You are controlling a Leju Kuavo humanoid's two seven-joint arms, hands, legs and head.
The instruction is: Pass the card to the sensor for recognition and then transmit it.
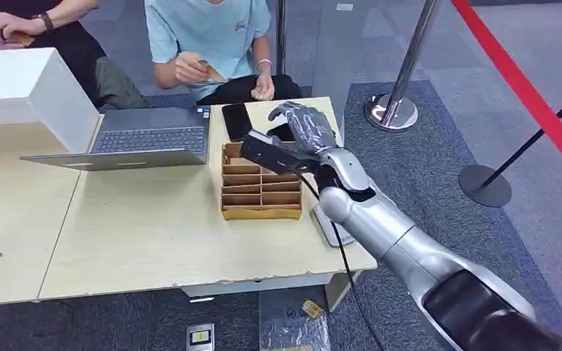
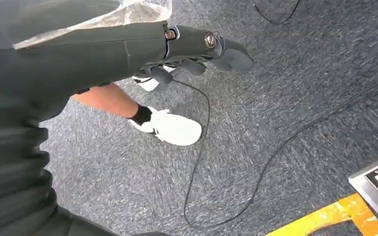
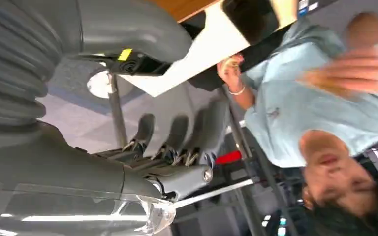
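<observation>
At the wooden desk [image 1: 154, 227], a person in a light blue shirt [image 1: 208, 36] sits holding a card [image 1: 212, 71] just beyond the far edge. My right hand [image 1: 304, 126] hangs over the desk's far right corner, beside the cardboard tray [image 1: 260, 191], fingers spread and grasping nothing. My left hand [image 2: 197, 49] hangs over grey carpet [image 2: 300, 73], open and likewise empty.

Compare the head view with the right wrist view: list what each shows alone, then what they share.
Head view alone: the white box on the table. Right wrist view alone: the underside of the right hand, fingers apart and holding nothing. Shared: the laptop, the cardboard divider tray, that right hand, the person in the light blue shirt, and the stanchion base.
</observation>
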